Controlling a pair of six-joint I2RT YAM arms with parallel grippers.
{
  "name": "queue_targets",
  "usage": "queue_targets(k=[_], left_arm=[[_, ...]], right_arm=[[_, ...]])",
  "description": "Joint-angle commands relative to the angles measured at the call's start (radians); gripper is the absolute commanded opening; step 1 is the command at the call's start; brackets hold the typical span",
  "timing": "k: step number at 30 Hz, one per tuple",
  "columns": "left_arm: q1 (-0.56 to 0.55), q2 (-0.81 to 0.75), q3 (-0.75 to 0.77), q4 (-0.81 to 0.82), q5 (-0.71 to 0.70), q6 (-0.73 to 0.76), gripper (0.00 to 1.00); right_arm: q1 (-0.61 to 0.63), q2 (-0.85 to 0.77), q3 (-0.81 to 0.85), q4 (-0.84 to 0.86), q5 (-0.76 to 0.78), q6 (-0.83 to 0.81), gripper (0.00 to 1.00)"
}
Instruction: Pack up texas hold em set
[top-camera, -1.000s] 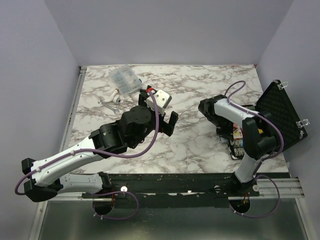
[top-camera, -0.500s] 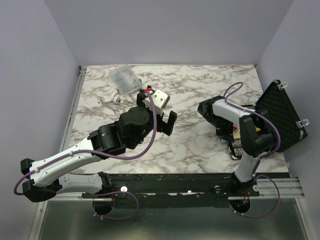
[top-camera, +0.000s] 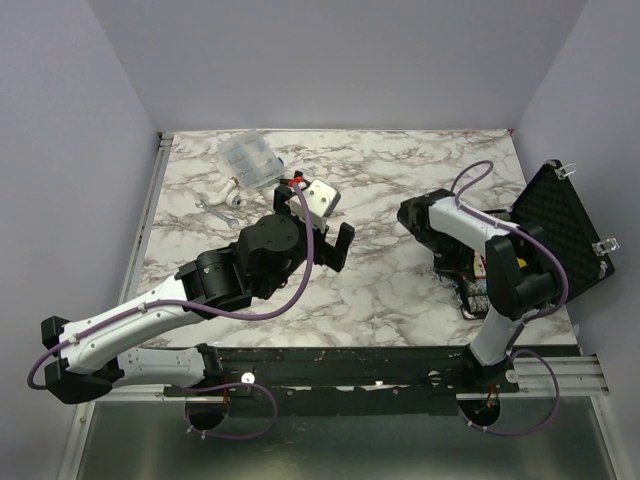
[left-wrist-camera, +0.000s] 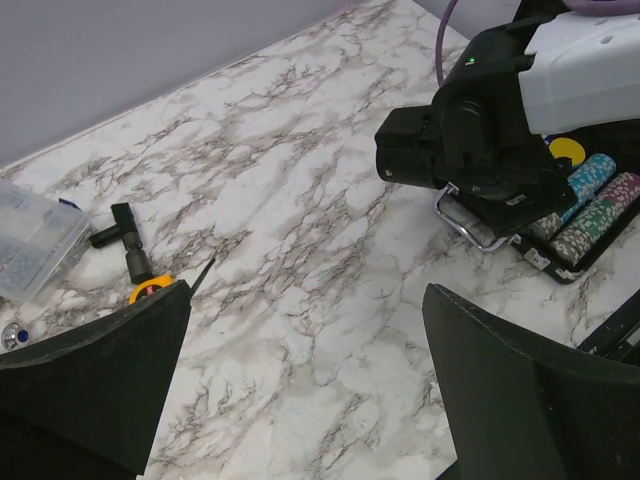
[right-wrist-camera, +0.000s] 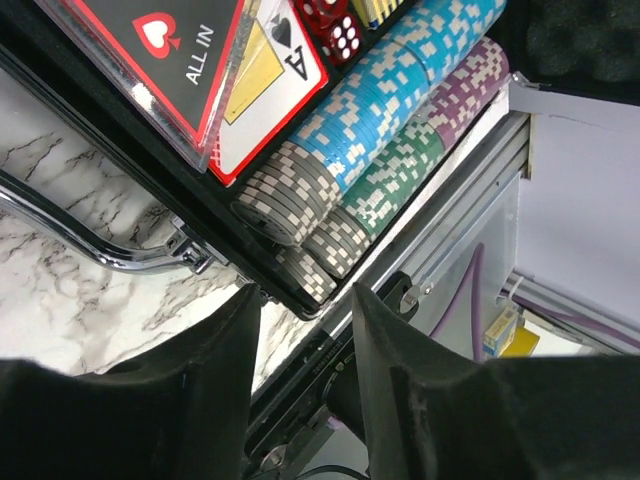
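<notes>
The black briefcase (top-camera: 470, 292) of the texas hold em set lies open at the table's right edge, its foam lid (top-camera: 562, 228) standing up. The right wrist view shows chip rows (right-wrist-camera: 370, 130), a black "ALL IN" triangle (right-wrist-camera: 170, 50), a red-edged card box (right-wrist-camera: 272, 85) and red dice (right-wrist-camera: 335, 25) inside it. My right gripper (right-wrist-camera: 305, 300) hangs over the case's near corner, open a little, nothing between its fingers. My left gripper (left-wrist-camera: 305, 290) is wide open above bare marble mid-table. From there, chips (left-wrist-camera: 590, 195) and a yellow disc (left-wrist-camera: 566, 150) show under the right arm.
A clear plastic compartment box (top-camera: 248, 160) sits at the back left, with a white fitting (top-camera: 232, 192) and a wrench (top-camera: 212, 208) nearby. An orange tape measure (left-wrist-camera: 148, 290) and a black T-shaped tool (left-wrist-camera: 125, 235) lie beside my left finger. The case's chrome handle (right-wrist-camera: 80, 245) sticks out over the marble.
The right gripper's jaws have parted from shut to a narrow gap, and the right arm shifted slightly over the case. The left arm has stayed still.
</notes>
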Motion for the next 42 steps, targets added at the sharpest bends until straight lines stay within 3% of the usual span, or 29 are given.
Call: queue_targets(k=[1, 6, 12, 23, 30, 42], left_arm=[[-0.005, -0.004, -0.006, 0.013, -0.024, 0.008, 0.98], [-0.005, 0.003, -0.005, 0.01, -0.027, 0.006, 0.98], [-0.004, 0.007, -0.005, 0.012, -0.026, 0.003, 0.98], [0.003, -0.013, -0.01, 0.014, -0.02, -0.006, 0.98], [0.002, -0.019, -0.01, 0.013, -0.022, -0.006, 0.99], [0.003, -0.015, -0.009, 0.013, -0.01, -0.008, 0.98]], right_arm=[[0.005, -0.092, 0.046, -0.042, 0.061, 0.057, 0.52], [0.0, -0.23, 0.075, 0.018, 0.119, 0.063, 0.74], [-0.036, -0.37, 0.176, 0.124, 0.31, -0.016, 0.79], [-0.235, -0.375, 0.295, 0.447, 0.549, -0.474, 0.89], [-0.324, -0.359, 0.252, 0.603, 0.556, -0.633, 0.93], [-0.462, -0.322, 0.247, 0.591, 0.477, -0.607, 1.0]])
